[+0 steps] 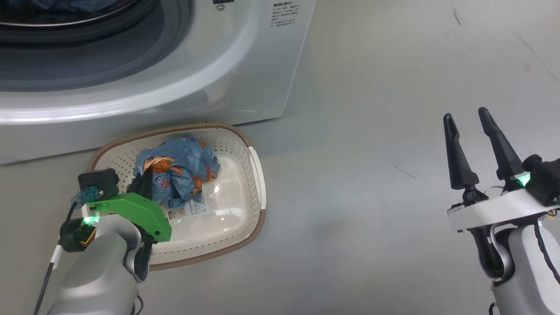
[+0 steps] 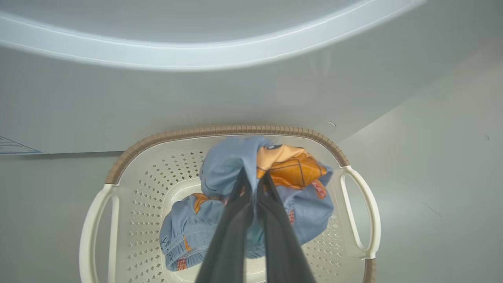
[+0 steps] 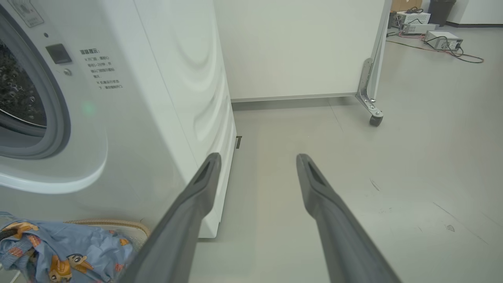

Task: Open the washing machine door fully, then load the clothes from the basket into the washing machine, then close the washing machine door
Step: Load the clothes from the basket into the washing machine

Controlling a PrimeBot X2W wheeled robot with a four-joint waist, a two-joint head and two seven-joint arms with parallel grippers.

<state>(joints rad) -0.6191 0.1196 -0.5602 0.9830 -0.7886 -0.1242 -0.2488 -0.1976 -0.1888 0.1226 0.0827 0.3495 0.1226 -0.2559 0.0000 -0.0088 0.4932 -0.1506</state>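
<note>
A: Left gripper (image 2: 254, 179)?
B: Down inside the basket (image 2: 224, 130). Fingers drawn nearly together, with a fold of the clothes (image 2: 302, 208) pinched between the tips. It is holding fabric.
A: The clothes themselves?
B: One crumpled light-blue heap with orange and brown print, lying toward the side of the basket nearest the machine. In the head view it partly covers a sticker (image 1: 188, 210) on the basket's bottom.
A: Basket position?
B: On the grey floor (image 1: 372, 131), brown rim just beside the foot of the washing machine (image 1: 245, 65). Cannot tell whether they touch.
A: Right gripper (image 1: 466, 116)?
B: Well apart from the basket, over bare floor on the robot's right. Fingers spread wide, nothing between them.
A: The machine?
B: White front, round opening uncovered. The right wrist view shows the steel drum (image 3: 15, 90) inside a grey ring. Past the machine's side stands a white partition (image 3: 298, 47) on a caster (image 3: 375, 120).
</note>
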